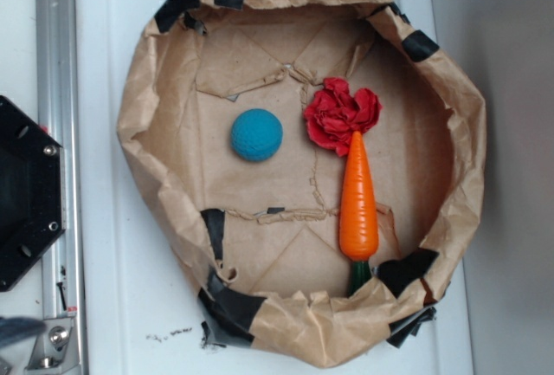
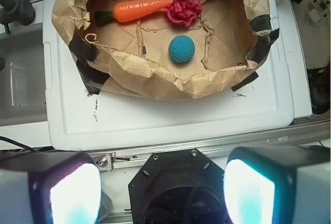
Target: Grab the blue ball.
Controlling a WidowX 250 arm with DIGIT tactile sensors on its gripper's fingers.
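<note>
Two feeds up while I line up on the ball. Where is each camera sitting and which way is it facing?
Exterior: overhead, looking straight down into the paper bowl; only the robot's black base shows, at left.
Wrist: on the arm, behind the fingers, looking forward and down across the base to the bowl; gripper open.
Shared: blue ball, red flower, carrot.

The gripper (image 2: pixel 155 188) hangs high, jaws spread wide and empty.

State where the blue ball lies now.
In the exterior view, the blue ball lies inside the paper nest, left of the red flower, touching nothing.
</note>
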